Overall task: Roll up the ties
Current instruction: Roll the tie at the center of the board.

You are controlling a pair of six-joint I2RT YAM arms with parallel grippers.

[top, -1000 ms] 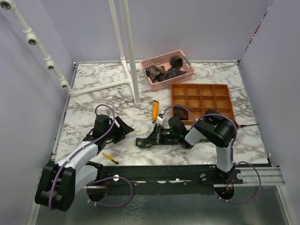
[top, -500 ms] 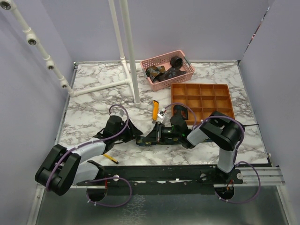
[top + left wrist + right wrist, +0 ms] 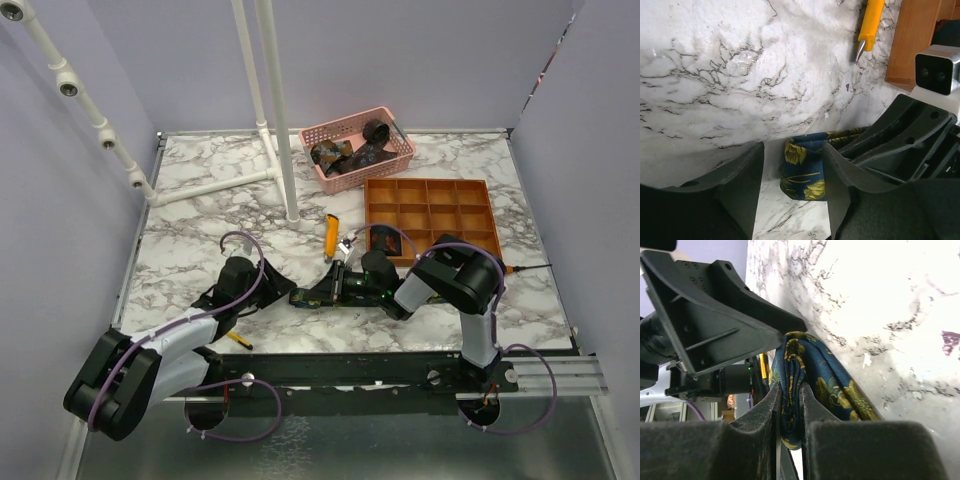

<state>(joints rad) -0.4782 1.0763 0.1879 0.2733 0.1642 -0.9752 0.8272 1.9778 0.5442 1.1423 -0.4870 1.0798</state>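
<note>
A navy tie with yellow-green flowers (image 3: 805,170) lies on the marble table near the front, between my two grippers (image 3: 300,297). My right gripper (image 3: 789,390) is shut on a folded bunch of this tie (image 3: 792,385). From the left, my left gripper (image 3: 792,155) is open around the tie's folded end. Its right finger (image 3: 840,180) touches the cloth, while bare marble shows between the cloth and its left finger (image 3: 737,185). In the top view the left gripper (image 3: 268,287) and the right gripper (image 3: 318,293) nearly meet.
A pink basket (image 3: 400,163) at the back holds several dark ties. A wooden compartment tray (image 3: 430,215) stands at the right, with an orange-yellow utility knife (image 3: 331,235) just left of it. White pipe posts (image 3: 280,120) rise at the back left. A small yellow stick (image 3: 236,338) lies near the front edge.
My left arm has moved right to the tie's end and its jaws have narrowed around it. The right gripper still pinches the tie and has shifted only slightly.
</note>
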